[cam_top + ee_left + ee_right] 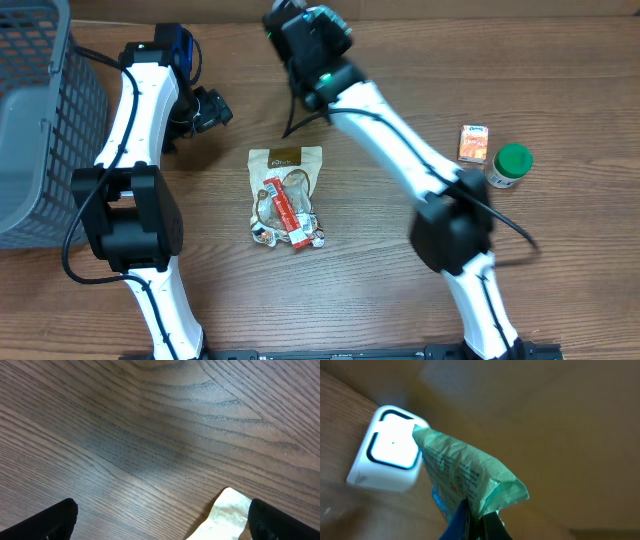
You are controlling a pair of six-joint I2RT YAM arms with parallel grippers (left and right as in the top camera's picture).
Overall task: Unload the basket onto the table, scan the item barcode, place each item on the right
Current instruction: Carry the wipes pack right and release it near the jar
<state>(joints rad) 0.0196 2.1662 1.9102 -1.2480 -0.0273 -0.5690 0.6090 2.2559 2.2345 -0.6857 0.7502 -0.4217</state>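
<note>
The right gripper (476, 522) is pinching the green packet (465, 475) by its crimped edge, jaws fully shut on it. The packet is folding loosely, so its barcode may be creasing or facing away from the reader, and so thin a pinch risks slipping. The packet is reaching out ahead of the fingers, its far tip overlapping the lit scanner (390, 450) beyond. The left gripper (162, 522) is hovering wide open, empty.
</note>
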